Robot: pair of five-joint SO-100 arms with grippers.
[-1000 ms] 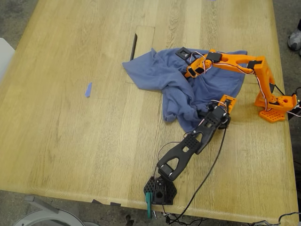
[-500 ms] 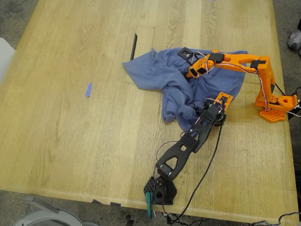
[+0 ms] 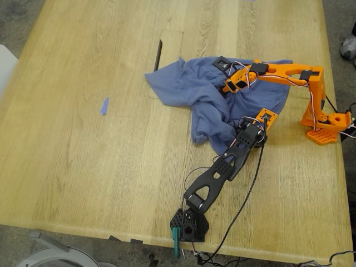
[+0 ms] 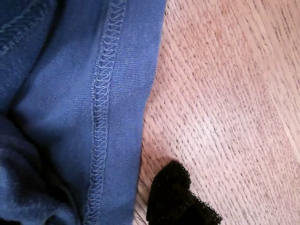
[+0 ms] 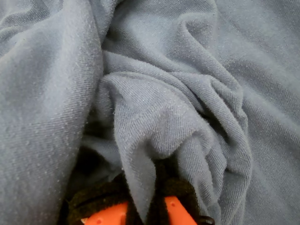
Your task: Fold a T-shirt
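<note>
Exterior view, right of centre: T-shirt point(image 3: 217, 103) lies crumpled on the table point(image 3: 83, 139). My second gripper point(image 5: 145, 206) pinches a fold mid-shirt — my first gripper point(image 4: 180, 199) sits at the hem, grip state unclear.

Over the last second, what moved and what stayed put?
My second gripper, pinching a fold of the T-shirt, drew slightly toward the exterior view's right with its orange arm. My first gripper, on the black arm, crept a little toward the shirt at its hem. The shirt's crumpled outline and the table look unchanged.

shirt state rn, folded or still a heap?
Crumpled heap, not folded. The T-shirt lies bunched with loose ridges on the table; my second end effector pinches a raised fold.
</note>
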